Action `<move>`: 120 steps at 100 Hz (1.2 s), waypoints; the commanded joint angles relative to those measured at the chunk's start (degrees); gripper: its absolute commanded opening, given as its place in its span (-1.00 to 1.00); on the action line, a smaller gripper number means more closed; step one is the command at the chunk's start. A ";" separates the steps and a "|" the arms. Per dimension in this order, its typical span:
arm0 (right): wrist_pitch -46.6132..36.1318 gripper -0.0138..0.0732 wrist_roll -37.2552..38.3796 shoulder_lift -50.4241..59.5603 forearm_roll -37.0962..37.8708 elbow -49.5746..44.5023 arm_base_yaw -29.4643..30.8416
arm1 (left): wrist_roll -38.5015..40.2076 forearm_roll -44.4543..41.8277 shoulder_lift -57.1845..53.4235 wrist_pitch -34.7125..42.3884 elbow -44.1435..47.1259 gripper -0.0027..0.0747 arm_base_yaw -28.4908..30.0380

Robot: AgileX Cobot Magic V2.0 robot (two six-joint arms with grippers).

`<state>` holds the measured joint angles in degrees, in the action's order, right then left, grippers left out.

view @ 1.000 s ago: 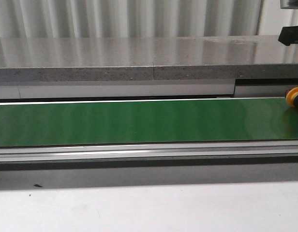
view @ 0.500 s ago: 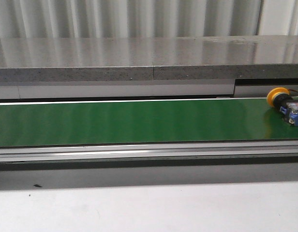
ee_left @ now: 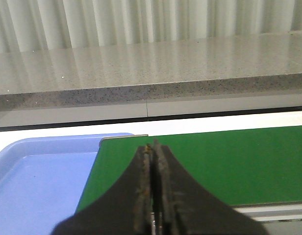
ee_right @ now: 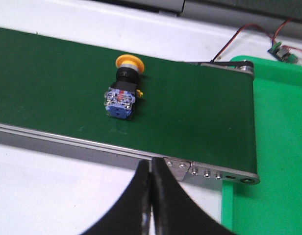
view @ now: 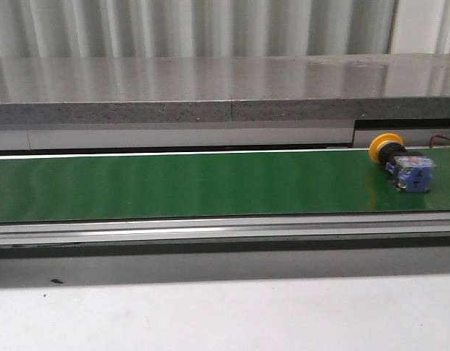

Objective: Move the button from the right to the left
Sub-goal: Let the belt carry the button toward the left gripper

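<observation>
The button (view: 402, 162) lies on its side on the green belt (view: 196, 183) near the belt's right end, yellow cap toward the back, blue-and-clear block toward the front. It also shows in the right wrist view (ee_right: 123, 89). My right gripper (ee_right: 151, 164) is shut and empty, above the belt's near rail and short of the button. My left gripper (ee_left: 152, 147) is shut and empty, over the left end of the belt (ee_left: 229, 161). Neither gripper shows in the front view.
A blue tray (ee_left: 38, 181) sits beside the belt's left end. A green tray (ee_right: 278, 147) sits beyond the belt's right end, with a small circuit board and wires (ee_right: 282, 51) behind it. A grey stone ledge (view: 210, 91) runs behind the belt.
The button has moved left along the belt, from the right edge of the front view into full sight. The dark gripper at the top right a second ago has left the view.
</observation>
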<state>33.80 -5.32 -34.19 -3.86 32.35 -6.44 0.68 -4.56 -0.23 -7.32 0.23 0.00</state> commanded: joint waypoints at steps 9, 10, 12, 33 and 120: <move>-7.94 -0.84 -0.73 9.66 0.13 -3.68 -0.22 | 0.48 0.14 -1.83 4.34 2.14 -0.99 -0.58; -8.02 -0.84 -0.73 10.00 0.08 -4.07 -0.22 | 0.48 0.14 -1.83 4.34 2.14 -0.98 -0.58; -8.32 -0.84 -0.73 10.99 0.07 -4.59 -0.22 | 0.48 0.14 -1.83 4.34 2.14 -0.99 -0.58; -10.18 -0.84 -0.73 18.06 0.02 -9.04 -0.22 | 0.48 0.14 -1.83 4.44 2.14 -0.98 -0.58; -10.31 -0.84 -0.73 18.91 -0.17 -9.40 -0.22 | 0.48 0.14 -1.27 2.40 -5.36 -0.99 -0.58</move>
<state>28.22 -5.58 -14.72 -3.97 21.66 -6.44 0.68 -4.56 -0.23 -3.26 -0.87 0.00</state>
